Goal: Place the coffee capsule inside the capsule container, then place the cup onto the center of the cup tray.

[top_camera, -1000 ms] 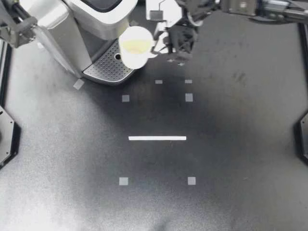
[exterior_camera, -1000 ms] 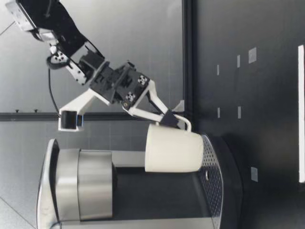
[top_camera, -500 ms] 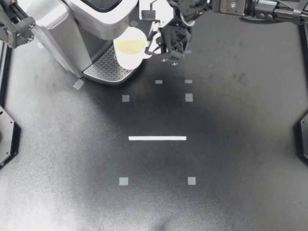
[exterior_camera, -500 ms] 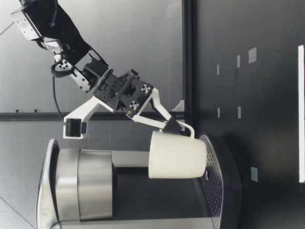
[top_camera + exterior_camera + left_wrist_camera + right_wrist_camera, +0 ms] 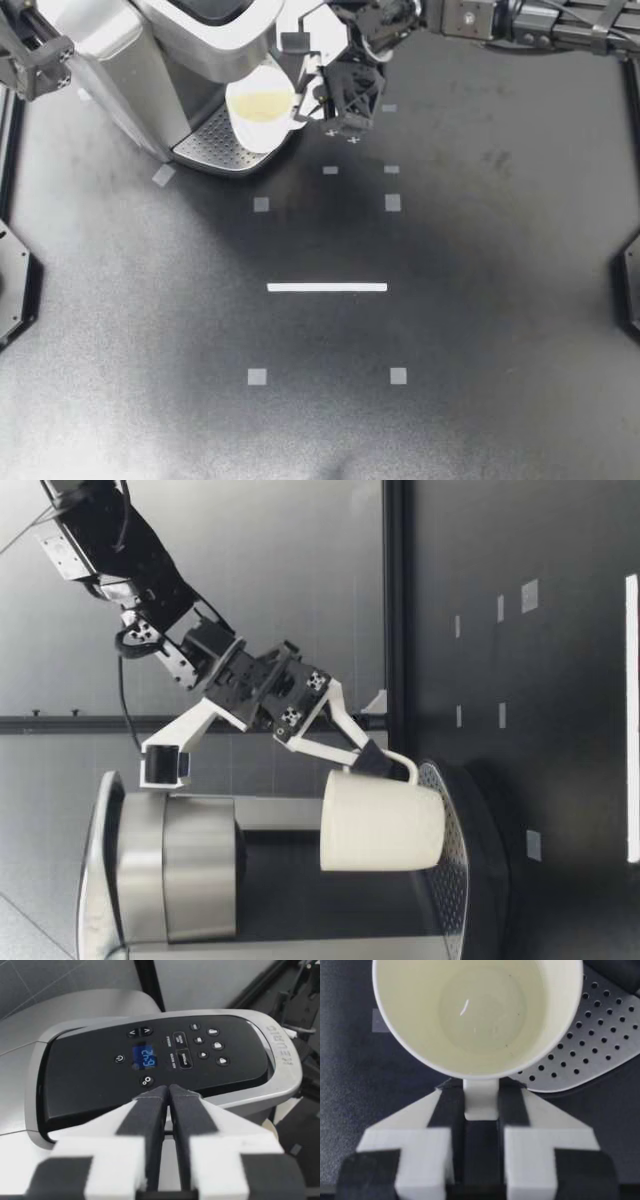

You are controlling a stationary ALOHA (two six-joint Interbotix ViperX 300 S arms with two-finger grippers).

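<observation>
Cup (image 5: 262,110) now lower over cup tray (image 5: 212,148), right gripper (image 5: 308,108) clamping its handle (left gripper (image 5: 167,1091) closed, empty)

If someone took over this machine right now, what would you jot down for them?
Right gripper shut on the handle of the cup; cup upright, low over the cup tray, off centre toward its edge. Left gripper shut, empty, over the coffee machine's button panel. Capsule not in sight, so that step is unconfirmed. Left: centre the cup, set it down, release.
</observation>
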